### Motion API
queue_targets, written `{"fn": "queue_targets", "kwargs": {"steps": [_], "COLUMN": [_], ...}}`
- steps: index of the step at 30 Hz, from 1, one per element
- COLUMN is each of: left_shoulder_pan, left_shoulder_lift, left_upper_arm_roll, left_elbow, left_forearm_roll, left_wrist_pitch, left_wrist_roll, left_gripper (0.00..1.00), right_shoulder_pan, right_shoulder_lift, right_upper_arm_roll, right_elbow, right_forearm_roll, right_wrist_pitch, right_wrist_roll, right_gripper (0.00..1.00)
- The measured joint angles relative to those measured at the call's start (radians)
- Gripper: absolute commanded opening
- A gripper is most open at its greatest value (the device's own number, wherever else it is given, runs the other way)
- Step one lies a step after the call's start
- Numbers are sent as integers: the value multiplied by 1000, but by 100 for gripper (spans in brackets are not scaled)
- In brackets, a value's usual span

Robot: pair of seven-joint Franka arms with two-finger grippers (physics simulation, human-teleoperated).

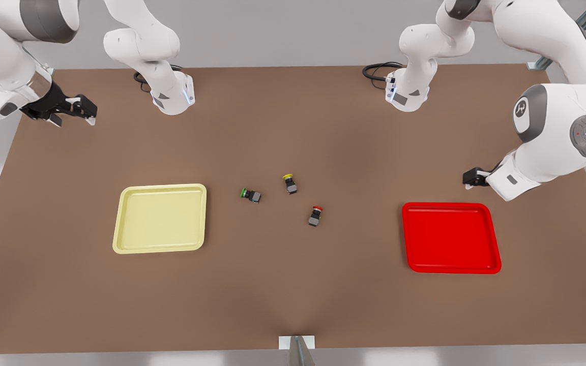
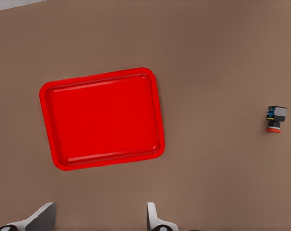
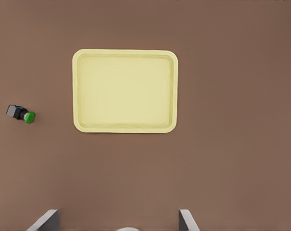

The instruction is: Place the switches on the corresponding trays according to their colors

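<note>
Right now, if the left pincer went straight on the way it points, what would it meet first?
Probably the red tray, near its edge: the open left pincer hangs above that tray's edge, pointing down. Depth is uncertain.

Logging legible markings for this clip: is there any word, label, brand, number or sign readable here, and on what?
No readable words or numbers.
Arm at the front view's right: a small round white emblem on its grey joint cap, too small to read.
Red tray, yellow tray, the three switches, table: unmarked.
</note>
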Motion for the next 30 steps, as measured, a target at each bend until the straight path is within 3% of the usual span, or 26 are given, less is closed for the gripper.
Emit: {"fn": "queue_targets", "kwargs": {"steps": [2, 5, 7, 12, 15, 18, 21, 24, 30], "left_shoulder_pan": [6, -117, -200, -492, -560, -564, -557, -545, -532], "left_shoulder_lift": [18, 86, 131, 393, 478, 531, 575, 598, 668], "left_upper_arm_roll": [-14, -32, -45, -52, -71, -95, -94, -94, -97], "left_elbow": [8, -11, -65, -64, -62, -54, -49, -50, -8], "left_forearm_roll": [1, 3, 5, 4, -11, -17, 8, 54, 97], "left_wrist_pitch": [5, 32, 167, 426, 545, 589, 668, 681, 719], "left_wrist_roll": [0, -8, -19, -268, -409, -477, -477, -466, -476], "left_gripper": [100, 100, 100, 100, 100, 100, 100, 100, 100], "right_shoulder_pan": [0, 7, 17, -2, 66, 130, -52, 55, 94], "right_shoulder_lift": [-1, 13, 32, 120, 238, 316, 316, 375, 443], "right_upper_arm_roll": [0, 5, 74, 305, 487, 588, 592, 592, 592], "right_elbow": [0, 4, 13, 25, 76, 79, 45, 43, -48], "right_forearm_roll": [1, 73, 89, 181, 182, 181, 179, 179, 178], "right_wrist_pitch": [-3, 4, 22, 101, 208, 309, 314, 362, 525], "right_wrist_roll": [-1, -1, 2, 33, 307, 446, 458, 458, 587], "right_gripper": [100, 100, 100, 100, 100, 100, 100, 100, 100]}}
